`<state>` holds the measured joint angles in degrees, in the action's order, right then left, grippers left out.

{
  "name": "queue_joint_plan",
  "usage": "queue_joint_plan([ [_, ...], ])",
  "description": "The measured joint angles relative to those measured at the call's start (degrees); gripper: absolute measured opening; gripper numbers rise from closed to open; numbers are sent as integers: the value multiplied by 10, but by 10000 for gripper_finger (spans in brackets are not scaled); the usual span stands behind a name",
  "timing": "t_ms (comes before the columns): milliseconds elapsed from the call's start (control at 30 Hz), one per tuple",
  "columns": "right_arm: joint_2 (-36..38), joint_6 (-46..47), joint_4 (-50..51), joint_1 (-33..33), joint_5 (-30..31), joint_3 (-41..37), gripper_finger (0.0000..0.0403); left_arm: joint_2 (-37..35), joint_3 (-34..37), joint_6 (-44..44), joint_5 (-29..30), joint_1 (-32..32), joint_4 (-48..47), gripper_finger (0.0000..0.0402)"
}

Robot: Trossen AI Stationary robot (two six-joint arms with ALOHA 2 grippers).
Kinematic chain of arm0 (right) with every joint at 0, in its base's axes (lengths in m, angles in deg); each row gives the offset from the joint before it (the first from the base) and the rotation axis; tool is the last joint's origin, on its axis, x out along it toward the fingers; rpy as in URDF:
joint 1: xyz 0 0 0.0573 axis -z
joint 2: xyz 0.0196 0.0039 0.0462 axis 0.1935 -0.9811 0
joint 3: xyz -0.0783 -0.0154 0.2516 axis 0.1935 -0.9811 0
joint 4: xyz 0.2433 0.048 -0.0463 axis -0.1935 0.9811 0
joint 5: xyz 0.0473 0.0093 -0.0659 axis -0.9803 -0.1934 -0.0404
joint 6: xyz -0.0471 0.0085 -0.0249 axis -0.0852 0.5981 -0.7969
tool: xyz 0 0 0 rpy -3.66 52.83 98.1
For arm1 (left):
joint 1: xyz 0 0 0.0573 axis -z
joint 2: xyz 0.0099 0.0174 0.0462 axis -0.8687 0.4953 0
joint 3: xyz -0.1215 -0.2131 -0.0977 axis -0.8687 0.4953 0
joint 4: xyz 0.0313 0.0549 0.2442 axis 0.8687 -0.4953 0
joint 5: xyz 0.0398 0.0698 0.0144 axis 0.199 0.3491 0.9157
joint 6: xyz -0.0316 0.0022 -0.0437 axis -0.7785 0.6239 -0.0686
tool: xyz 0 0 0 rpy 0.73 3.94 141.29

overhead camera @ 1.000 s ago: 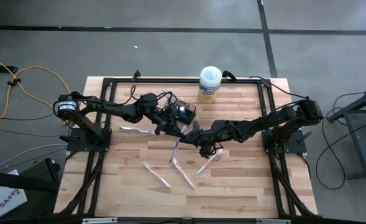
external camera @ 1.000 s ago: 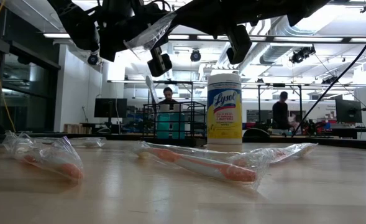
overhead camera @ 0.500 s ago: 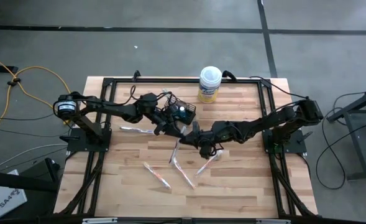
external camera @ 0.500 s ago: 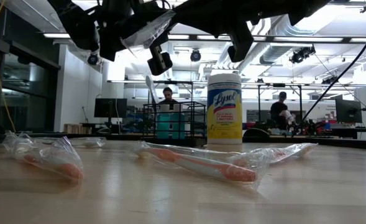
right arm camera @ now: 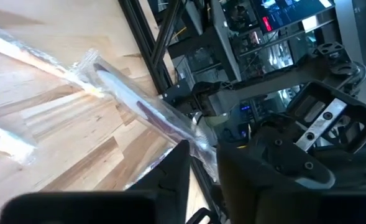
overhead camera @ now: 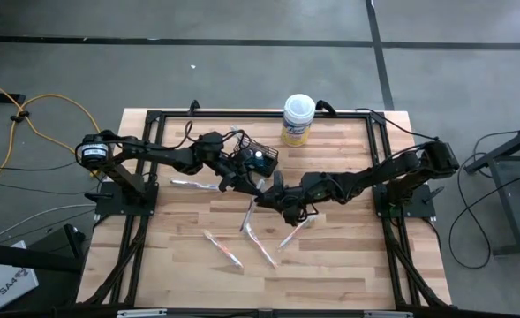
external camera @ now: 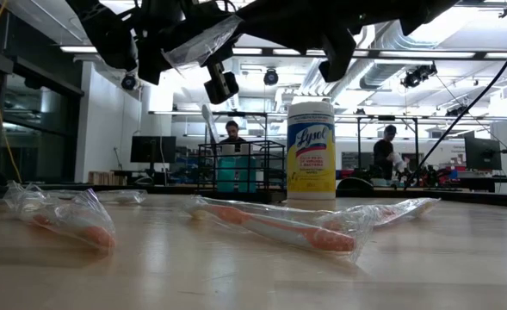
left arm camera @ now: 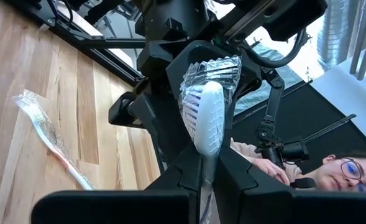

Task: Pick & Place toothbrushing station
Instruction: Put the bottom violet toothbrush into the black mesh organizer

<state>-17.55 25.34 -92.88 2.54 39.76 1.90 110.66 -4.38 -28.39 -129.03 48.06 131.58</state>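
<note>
Hand-over above the tabletop (overhead camera: 348,256) centre. Left tool (left arm camera: 209,163), just in front of the black mesh basket (overhead camera: 258,155) near the far edge, is pressed together on a bagged toothbrush (left arm camera: 206,118): pale handle, clear crinkled wrapper. Right tool (overhead camera: 275,196) meets it; whether its fingers are spread cannot be told. Ideally, the left grip stays firm until the right releases fully. Other wrapped toothbrushes (overhead camera: 222,248) lie toward the near edge.

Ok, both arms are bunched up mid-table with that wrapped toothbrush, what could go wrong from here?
1. The left gripper pinches the wrapped toothbrush through crinkly plastic; it may slip and drop.
2. The right gripper sits tight against the left one beside the basket; a careless move could clash them or knock the basket.
</note>
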Motion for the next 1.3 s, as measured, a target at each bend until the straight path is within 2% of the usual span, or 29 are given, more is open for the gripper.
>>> queue_joint_plan([
  [167,0,0,5,0,0,0,111,0,0,0,-1,0,5,14],
  [333,0,9,8,-11,18,0,131,0,0,3,-1,0,8,14],
  [833,0,35,-5,-134,299,0,137,-6,0,30,28,-46,11,14],
  [1000,0,93,-8,-161,359,0,136,-31,0,69,51,-54,9,14],
  [1100,0,124,-8,-170,393,0,136,-63,0,119,88,-60,-21,14],
  [1167,0,139,-7,-174,410,0,136,-92,0,168,138,-65,-78,14],
  [1300,0,171,-3,-177,422,0,136,-155,0,261,321,-57,-227,14],
])
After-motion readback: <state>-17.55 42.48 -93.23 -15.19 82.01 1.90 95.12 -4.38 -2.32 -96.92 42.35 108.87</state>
